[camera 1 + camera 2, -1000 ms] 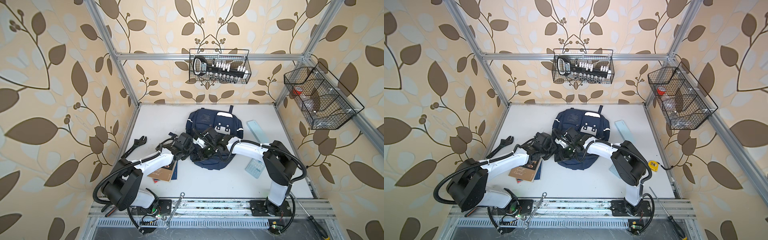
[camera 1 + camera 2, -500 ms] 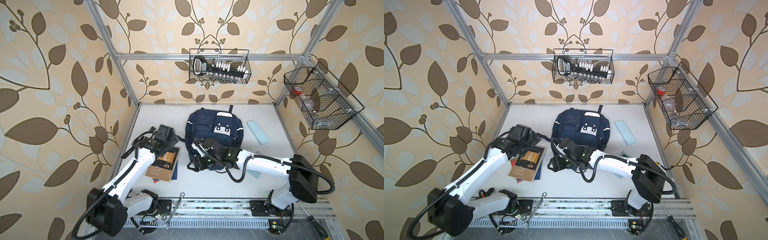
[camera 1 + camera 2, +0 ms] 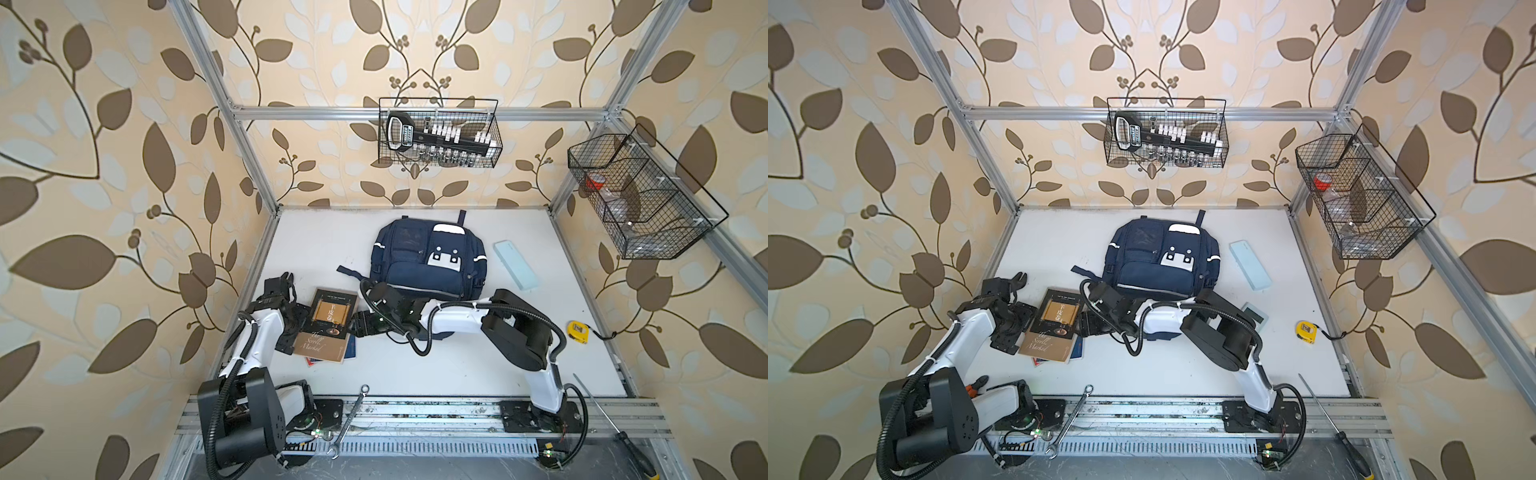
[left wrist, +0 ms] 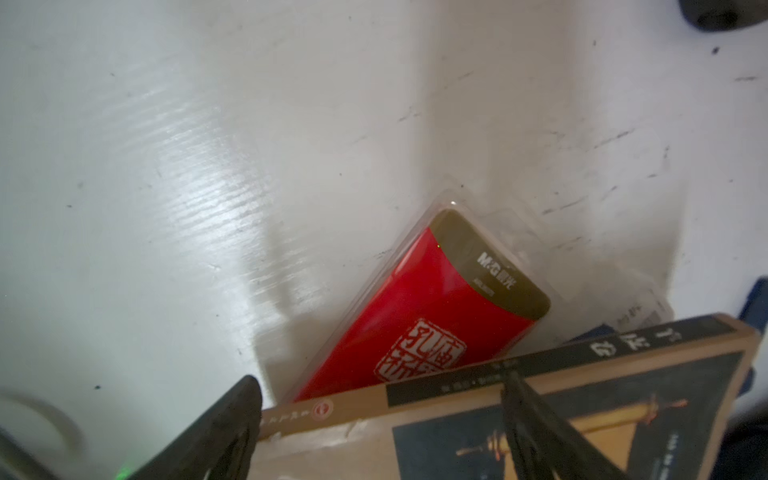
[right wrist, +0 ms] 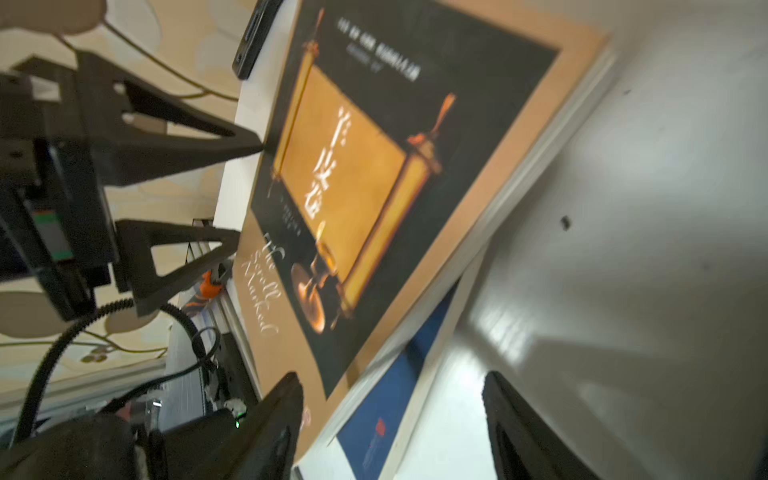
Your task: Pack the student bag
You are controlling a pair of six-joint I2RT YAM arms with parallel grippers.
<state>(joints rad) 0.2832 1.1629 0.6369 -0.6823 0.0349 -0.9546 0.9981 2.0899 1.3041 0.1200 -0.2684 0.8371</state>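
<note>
In both top views we are looking at the student bag (image 3: pixel 419 266) (image 3: pixel 1154 266), which is lying flat on the white table (image 3: pixel 415 374) (image 3: pixel 1163 370), front pockets up. It is sitting behind the tan-and-black book (image 3: pixel 328 328) (image 3: pixel 1054 328) and to its right, apart from it. The left gripper (image 3: pixel 300 328) (image 3: pixel 1026 324) is sitting at the book's left edge and the right gripper (image 3: pixel 354 326) (image 3: pixel 1084 324) is reaching across to the book's right edge. From up here we cannot tell how the jaws are standing. A blue cover (image 3: pixel 351 353) is peeking out from under the book's near right corner. In the left wrist view we are seeing the left gripper (image 4: pixel 380 386) with its fingers (image 4: pixel 224 424) wide apart. One is lying outside the book's (image 4: pixel 582 374) edge and the other is crossing over its cover, and neither is closing on anything. A red case (image 4: pixel 419 307) in clear wrapping is poking out from beneath the book onto the table (image 4: pixel 208 124). In the right wrist view we are seeing the right gripper (image 5: pixel 392 380) spread open as well. One finger is lying over the book's (image 5: pixel 374 166) corner and the other is hanging over bare table beside the book. The blue cover (image 5: pixel 395 399) under the book is showing between them. Across the book, the left gripper (image 5: pixel 248 190) is showing both fingertips apart at the book's far edge.
</note>
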